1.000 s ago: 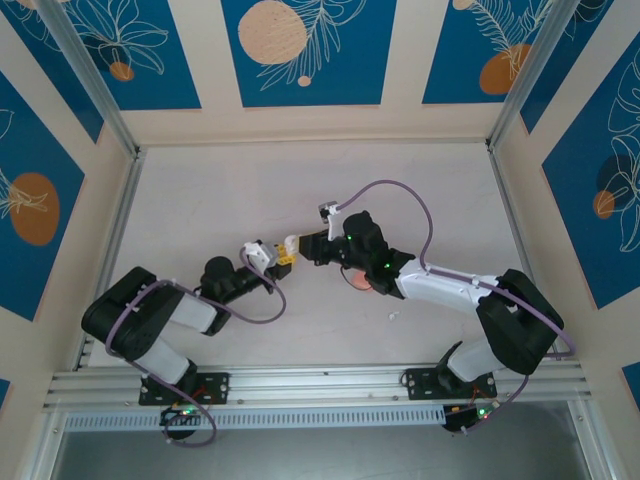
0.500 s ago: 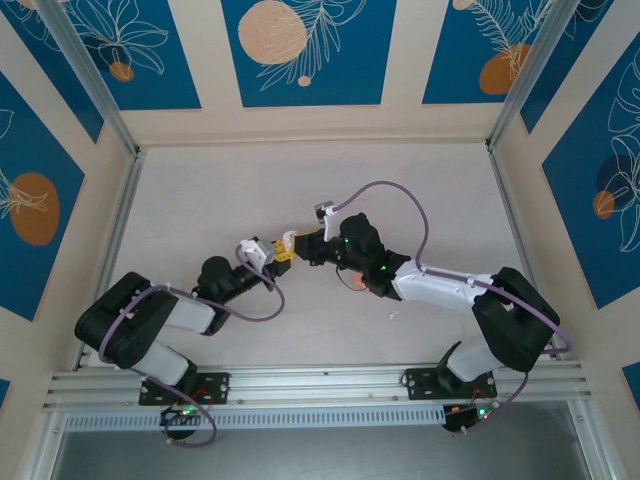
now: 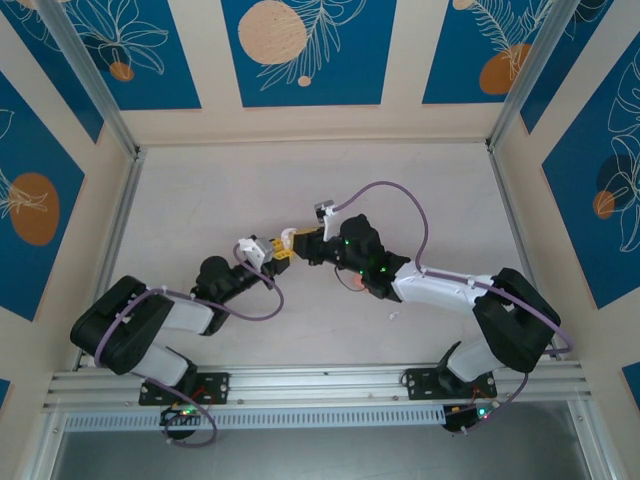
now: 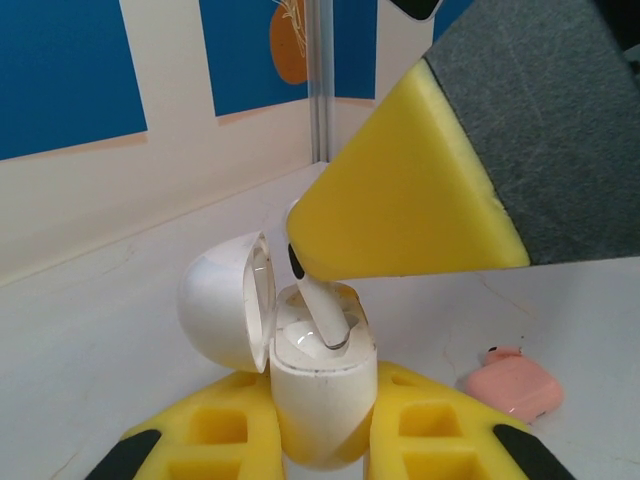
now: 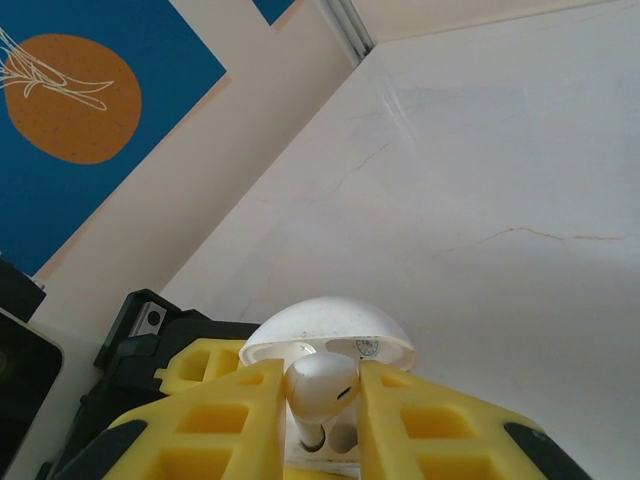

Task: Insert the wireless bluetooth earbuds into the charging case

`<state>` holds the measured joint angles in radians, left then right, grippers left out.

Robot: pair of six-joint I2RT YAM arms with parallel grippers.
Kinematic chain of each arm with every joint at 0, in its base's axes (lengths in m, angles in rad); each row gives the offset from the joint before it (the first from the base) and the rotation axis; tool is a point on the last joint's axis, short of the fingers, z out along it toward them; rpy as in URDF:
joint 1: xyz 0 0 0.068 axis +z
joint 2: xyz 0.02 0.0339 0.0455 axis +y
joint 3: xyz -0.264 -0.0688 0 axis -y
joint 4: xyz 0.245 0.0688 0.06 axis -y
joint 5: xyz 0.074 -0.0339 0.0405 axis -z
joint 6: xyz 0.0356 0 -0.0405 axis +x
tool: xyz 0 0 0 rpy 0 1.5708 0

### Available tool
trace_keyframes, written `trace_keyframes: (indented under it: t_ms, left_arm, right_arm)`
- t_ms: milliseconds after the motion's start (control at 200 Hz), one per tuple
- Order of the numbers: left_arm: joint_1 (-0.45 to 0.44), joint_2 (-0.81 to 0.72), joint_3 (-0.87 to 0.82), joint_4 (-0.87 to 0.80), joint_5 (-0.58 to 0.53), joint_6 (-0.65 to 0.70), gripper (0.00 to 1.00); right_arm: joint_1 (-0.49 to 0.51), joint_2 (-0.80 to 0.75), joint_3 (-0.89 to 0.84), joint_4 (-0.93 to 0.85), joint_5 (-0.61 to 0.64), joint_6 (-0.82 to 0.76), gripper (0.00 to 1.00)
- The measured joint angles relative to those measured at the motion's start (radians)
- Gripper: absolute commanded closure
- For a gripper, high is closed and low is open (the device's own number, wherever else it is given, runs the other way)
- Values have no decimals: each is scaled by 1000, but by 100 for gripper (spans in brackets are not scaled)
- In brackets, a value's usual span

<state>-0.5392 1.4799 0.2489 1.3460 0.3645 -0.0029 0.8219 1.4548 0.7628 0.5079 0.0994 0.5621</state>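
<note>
The charging case [image 4: 320,400] I see in use is white, not pink; it stands upright with my left gripper [image 4: 320,440] shut on its body and its lid [image 4: 225,300] swung open to the left. My right gripper [image 5: 320,400] is shut on a white earbud [image 5: 322,382], whose stem [image 4: 328,318] dips into the case's right socket. The yellow right finger [image 4: 400,200] hangs just above the case. In the top view the left gripper [image 3: 262,250] and right gripper [image 3: 290,243] meet at mid-table.
A small salmon-pink box [image 4: 510,385] lies on the table to the right of the case, under the right forearm [image 3: 358,280]. A tiny white piece [image 3: 393,315] lies nearer the front rail. Pale walls with blue panels ring the table.
Both grippers have hardly moved sideways while staying together. The left arm's elbow has pulled further left. Holds are unchanged.
</note>
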Motion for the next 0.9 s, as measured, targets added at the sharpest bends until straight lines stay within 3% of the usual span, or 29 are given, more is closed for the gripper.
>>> trace_keyframes:
  t_ms: [420,740,900]
  left_arm:
    - [0,0,0,-5,-2,0,88]
    - [0,0,1,-16,0,1,87]
    - [0,-13,1,-3,2,1,87]
  right_arm:
    - [27,-13,-1,-44,47,-74,71]
    - [29,-24,-1,-56,34,-87,45]
    - [16,-53,-1,-70,4,-83,41]
